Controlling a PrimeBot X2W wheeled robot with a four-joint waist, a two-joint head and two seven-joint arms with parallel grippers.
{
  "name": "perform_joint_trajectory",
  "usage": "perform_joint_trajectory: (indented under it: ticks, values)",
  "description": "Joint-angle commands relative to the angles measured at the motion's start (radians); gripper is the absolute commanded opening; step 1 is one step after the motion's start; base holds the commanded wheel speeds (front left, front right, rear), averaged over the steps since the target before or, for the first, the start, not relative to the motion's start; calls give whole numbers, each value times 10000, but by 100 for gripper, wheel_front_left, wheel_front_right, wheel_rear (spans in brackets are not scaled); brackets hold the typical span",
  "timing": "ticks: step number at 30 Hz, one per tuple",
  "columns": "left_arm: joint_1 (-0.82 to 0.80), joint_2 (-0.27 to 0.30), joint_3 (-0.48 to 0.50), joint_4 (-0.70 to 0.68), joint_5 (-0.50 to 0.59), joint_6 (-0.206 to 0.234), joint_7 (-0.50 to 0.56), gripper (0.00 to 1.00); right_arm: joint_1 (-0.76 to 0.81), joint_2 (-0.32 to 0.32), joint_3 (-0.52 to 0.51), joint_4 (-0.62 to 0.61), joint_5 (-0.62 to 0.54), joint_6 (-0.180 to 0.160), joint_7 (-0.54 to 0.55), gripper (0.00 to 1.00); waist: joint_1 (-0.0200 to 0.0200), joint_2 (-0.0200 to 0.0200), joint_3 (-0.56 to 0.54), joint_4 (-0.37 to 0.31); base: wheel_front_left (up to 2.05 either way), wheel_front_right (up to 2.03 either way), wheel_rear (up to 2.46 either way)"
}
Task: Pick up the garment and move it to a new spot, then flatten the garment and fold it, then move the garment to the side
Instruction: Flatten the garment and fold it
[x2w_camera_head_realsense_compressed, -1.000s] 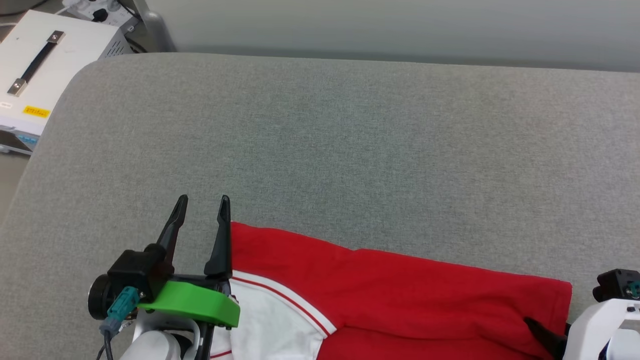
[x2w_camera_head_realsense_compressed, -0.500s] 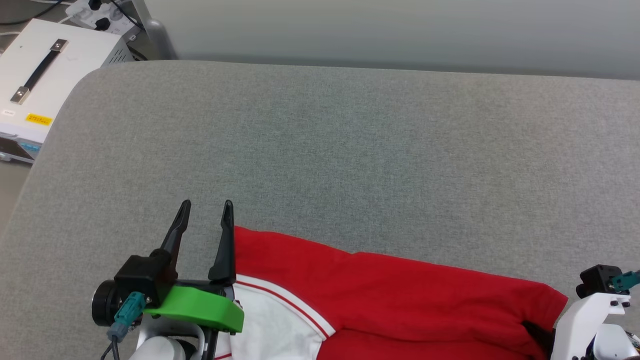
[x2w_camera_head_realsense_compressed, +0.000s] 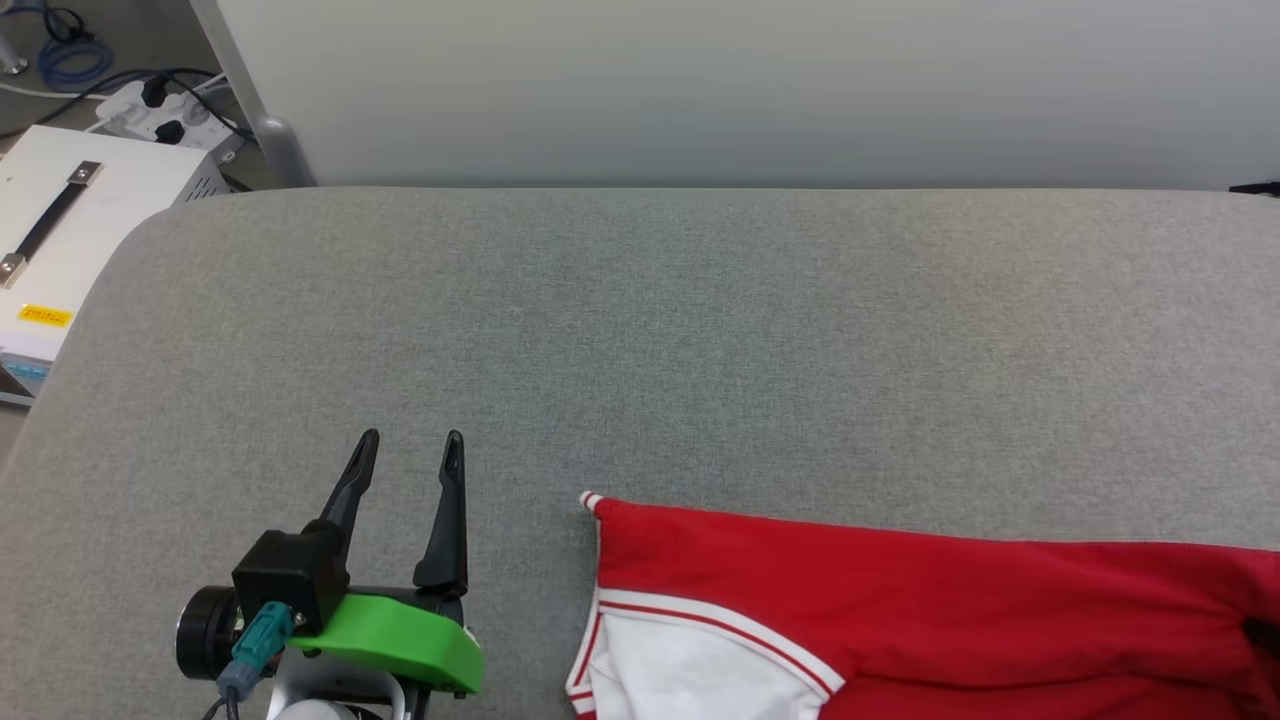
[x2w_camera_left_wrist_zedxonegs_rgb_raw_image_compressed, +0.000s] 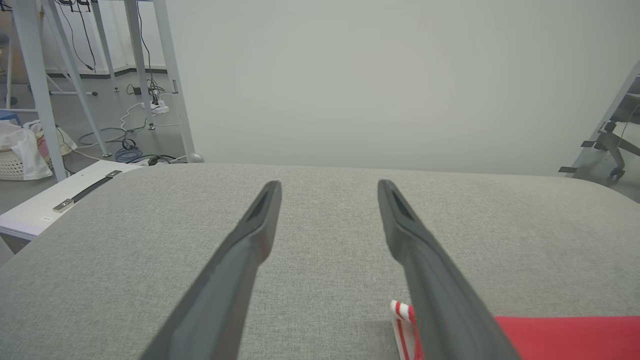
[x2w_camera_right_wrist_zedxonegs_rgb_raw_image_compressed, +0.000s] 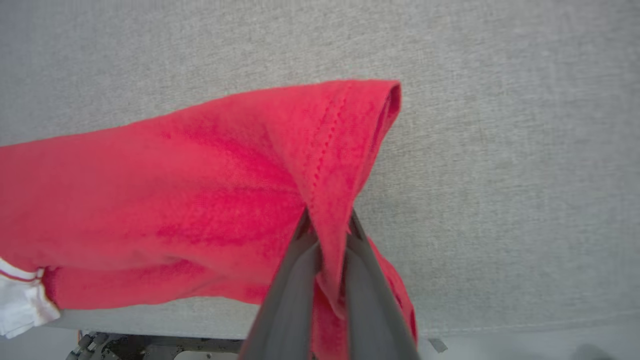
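The right hand (x2w_camera_right_wrist_zedxonegs_rgb_raw_image_compressed: 327, 220) is clamped on a red fold of the garment (x2w_camera_head_realsense_compressed: 900, 590), which lies partly folded along the near edge of the surface (x2w_camera_head_realsense_compressed: 640, 330). The left hand (x2w_camera_head_realsense_compressed: 412, 440) hovers above the surface, fingers apart, empty. This is probably partway through the folding; setting aside looks undone.

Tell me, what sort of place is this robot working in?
Most likely a robotics lab or test room, not a home. The garment lies on a cloth-covered grey table, a white equipment case with a carry handle sits beside it, and a power strip and loose cables lie on the floor.
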Motion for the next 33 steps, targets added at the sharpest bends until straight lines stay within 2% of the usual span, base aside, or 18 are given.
perform_joint_trajectory:
  ticks: [1,6,10,16,20,23,27,33]
  values:
    - [91,76,-8,-44,142,85,35,100,-80,-98,-241,59,-95,-6,148,0,0,-1,-64,-33,0,0,0]
    - [204,88,-34,-97,133,164,63,100,-58,118,-726,-144,34,-6,868,0,0,-1,-162,-69,0,0,0]
    - [198,87,-79,-148,138,183,100,100,-320,1210,-944,-549,1181,-6,1918,0,0,-1,-175,-49,0,0,0]
    - [31,58,-187,-201,166,144,164,100,-743,3307,-1288,-1011,3602,-6,4049,0,0,-1,-69,138,0,0,0]
    - [-144,-21,-269,-184,169,92,178,100,-899,3758,-1029,-980,4694,-6,4686,0,0,-1,48,355,0,0,0]
    - [-276,-80,-328,-145,174,57,191,100,-977,3808,-417,-819,5453,-6,4542,0,0,-1,176,560,0,0,0]
    - [-473,-147,-383,-68,175,6,201,100,-1175,3814,1052,-525,6471,-6,3669,0,0,-1,441,813,0,0,0]
    - [-862,-329,-478,98,201,-112,110,100,-1666,3817,3171,-250,6819,-6,2348,0,0,-1,976,1229,0,0,0]
